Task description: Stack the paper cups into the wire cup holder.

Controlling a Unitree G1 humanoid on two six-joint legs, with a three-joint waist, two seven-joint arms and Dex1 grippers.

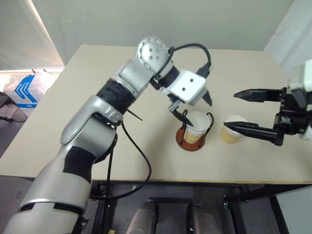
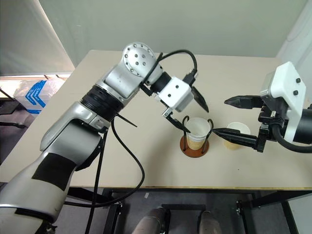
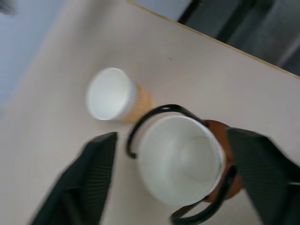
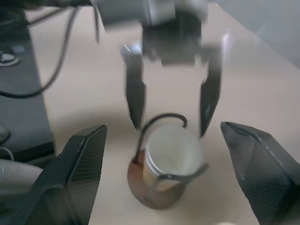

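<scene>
Left eye view: we see three paper cups on a beige table [image 1: 58,126]. Two nested paper cups stand upright inside the wire cup holder [image 1: 190,141], whose black loops rise around them. A third cup [image 1: 232,129] stands just beside the holder. Our left tool [image 1: 194,109] hangs just above the holder's cups, fingers spread apart and empty. Our right tool [image 1: 240,110] hangs high above the table, fingers wide apart, holding nothing.

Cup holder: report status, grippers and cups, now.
Left gripper open above the cups in holder. Right gripper open, empty, high above the table. Wire cup holder upright. Nothing in the way.
</scene>
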